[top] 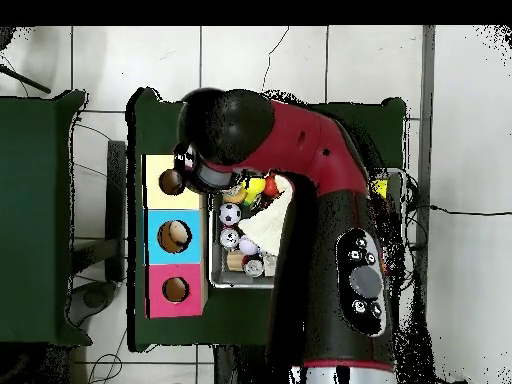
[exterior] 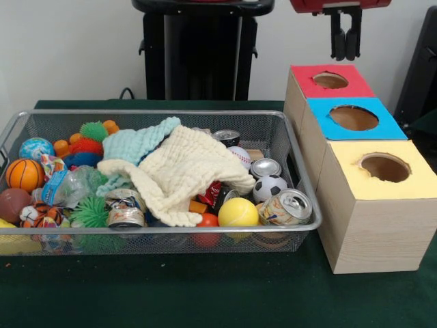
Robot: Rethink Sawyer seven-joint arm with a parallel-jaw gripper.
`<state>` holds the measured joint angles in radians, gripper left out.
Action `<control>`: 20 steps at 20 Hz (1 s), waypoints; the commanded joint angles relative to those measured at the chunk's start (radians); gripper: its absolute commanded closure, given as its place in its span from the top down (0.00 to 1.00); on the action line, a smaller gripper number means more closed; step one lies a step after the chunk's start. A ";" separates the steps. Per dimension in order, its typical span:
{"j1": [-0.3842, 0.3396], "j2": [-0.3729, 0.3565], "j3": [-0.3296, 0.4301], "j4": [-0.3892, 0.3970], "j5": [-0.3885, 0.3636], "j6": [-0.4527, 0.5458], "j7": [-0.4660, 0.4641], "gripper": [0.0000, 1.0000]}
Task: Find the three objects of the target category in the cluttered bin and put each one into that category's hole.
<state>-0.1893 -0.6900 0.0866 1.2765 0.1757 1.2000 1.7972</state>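
The wire mesh bin (exterior: 300,225) sits at the left, full of balls, cans and cloths. A cream waffle cloth (exterior: 184,174) and a mint-green cloth (exterior: 140,143) lie on top. A small white patch with coloured spots (exterior: 51,165) peeks out at the bin's left end, next to the basketball; no other spotted fabric shows. My gripper (exterior: 346,56) hangs high by the yellow box's hole (exterior: 330,80), shut and holding nothing. In the overhead view the arm (top: 300,200) hides most of the bin (top: 240,280).
Three wooden boxes stand in a row right of the bin: red-topped (exterior: 355,85), blue-topped (exterior: 382,126) and yellow-topped (exterior: 423,181), each with a round hole. Something pale shows inside the blue box's hole from overhead (top: 175,235). The pedestal (exterior: 201,48) stands behind the bin.
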 commanded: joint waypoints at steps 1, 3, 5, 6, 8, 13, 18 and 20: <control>-0.062 -0.120 0.105 0.383 0.062 -0.177 -0.137 0.00; -0.081 -0.124 0.114 0.387 0.058 -0.158 -0.138 0.00; -0.107 -0.114 0.128 0.378 0.041 -0.146 -0.159 0.00; -0.124 -0.102 0.137 0.369 0.031 -0.138 -0.173 0.00; -0.162 -0.081 0.153 0.346 -0.002 -0.123 -0.215 0.00; -0.218 -0.059 0.170 0.280 -0.178 -0.084 -0.356 0.00; -0.261 -0.065 0.200 0.268 -0.298 -0.073 -0.393 0.00; -0.276 -0.064 0.216 0.260 -0.334 -0.069 -0.401 0.00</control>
<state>-0.4231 -0.7911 0.1948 1.4883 -0.0265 1.0478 1.7585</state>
